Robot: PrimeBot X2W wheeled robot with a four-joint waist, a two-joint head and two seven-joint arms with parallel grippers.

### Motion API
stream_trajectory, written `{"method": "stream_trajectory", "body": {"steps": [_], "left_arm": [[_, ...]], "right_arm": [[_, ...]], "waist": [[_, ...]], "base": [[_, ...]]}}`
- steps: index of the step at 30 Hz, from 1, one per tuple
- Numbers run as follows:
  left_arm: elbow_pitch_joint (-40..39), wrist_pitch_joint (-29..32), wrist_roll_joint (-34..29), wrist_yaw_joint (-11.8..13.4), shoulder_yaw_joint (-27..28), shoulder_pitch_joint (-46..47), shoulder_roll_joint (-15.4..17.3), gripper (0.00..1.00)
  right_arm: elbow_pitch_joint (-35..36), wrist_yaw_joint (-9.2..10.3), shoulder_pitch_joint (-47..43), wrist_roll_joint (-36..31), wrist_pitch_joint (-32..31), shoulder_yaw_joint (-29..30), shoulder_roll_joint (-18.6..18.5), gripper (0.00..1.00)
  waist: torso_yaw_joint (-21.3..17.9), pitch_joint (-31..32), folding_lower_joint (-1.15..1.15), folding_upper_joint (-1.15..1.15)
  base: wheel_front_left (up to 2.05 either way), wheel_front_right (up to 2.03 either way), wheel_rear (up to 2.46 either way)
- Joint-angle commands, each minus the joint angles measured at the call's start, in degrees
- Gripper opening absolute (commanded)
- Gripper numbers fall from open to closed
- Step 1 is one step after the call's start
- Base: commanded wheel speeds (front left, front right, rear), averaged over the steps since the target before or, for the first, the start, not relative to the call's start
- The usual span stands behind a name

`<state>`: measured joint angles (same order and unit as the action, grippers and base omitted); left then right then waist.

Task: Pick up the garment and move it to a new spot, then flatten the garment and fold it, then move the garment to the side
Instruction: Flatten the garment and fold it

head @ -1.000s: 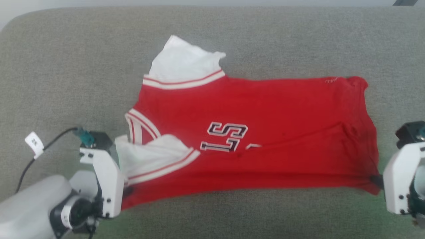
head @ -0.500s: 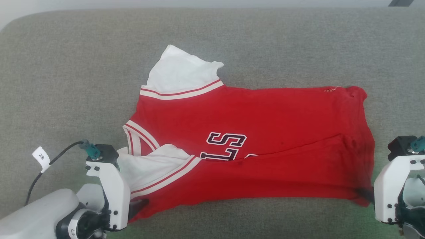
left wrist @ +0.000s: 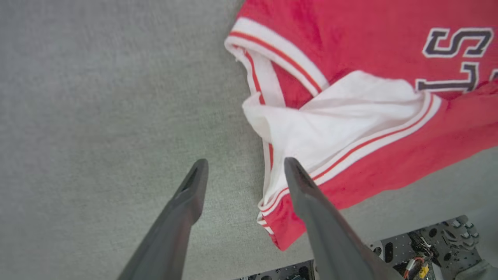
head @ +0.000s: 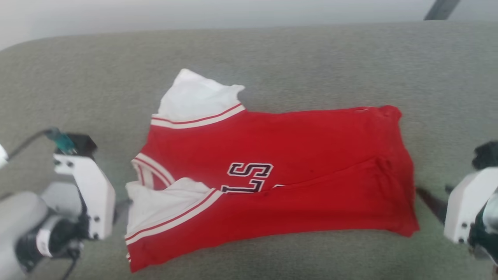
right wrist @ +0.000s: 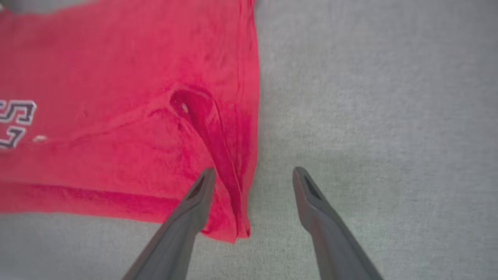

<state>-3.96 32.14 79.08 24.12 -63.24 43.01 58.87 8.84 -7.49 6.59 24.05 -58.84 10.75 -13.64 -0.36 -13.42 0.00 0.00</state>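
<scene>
the garment (head: 280,155) lies spread on the grey fabric-covered counter (head: 311,58), about midway across it, neck end toward the robot's left and hem toward its right. its near long edge is folded up over the chest, and the fold covers the lower part of the dark, white-outlined lettering (head: 249,177). the far white sleeve (head: 194,97) sticks out flat toward the far side. the near white sleeve (head: 163,204) lies doubled over onto the red body, its striped trim running slantwise.

the left gripper (left wrist: 245,163) is spread wide and grasps nothing. in the left wrist view one finger is over bare counter and the other overlaps the sleeve's edge; i cannot tell whether it touches the cloth. the right gripper (right wrist: 253,171) is likewise released, by the near hem corner. one finger overlaps the red cloth beside a raised crease (right wrist: 202,116), the other is over bare counter.
</scene>
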Motion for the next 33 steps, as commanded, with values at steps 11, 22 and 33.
{"method": "stream_trajectory", "body": {"steps": [11, 22, 33], "left_arm": [[10.54, -0.82, -3.72, -7.15, 4.08, 10.86, -1.29, 1.0], [29.61, -0.97, -9.3, -17.05, 3.61, 21.27, -7.46, 1.0], [45.94, 1.97, -11.4, -21.69, 1.63, 26.87, -13.45, 1.0]], "right_arm": [[1.02, 0.0, 8.53, -3.87, 25.23, -4.51, 5.28, 1.0], [-3.93, -0.01, 13.05, -5.39, 41.18, -12.46, 7.55, 1.0], [-7.39, -0.01, 15.15, -4.15, 43.5, -13.68, 8.35, 1.0]], "waist": [[-10.88, 0.21, 0.0, 0.0], [-17.93, -4.4, 0.0, 0.0], [-20.1, -9.36, 0.0, 0.0]], "base": [[0.0, 0.0, 0.0], [0.0, 0.0, 0.0], [0.0, 0.0, 0.0]]}}
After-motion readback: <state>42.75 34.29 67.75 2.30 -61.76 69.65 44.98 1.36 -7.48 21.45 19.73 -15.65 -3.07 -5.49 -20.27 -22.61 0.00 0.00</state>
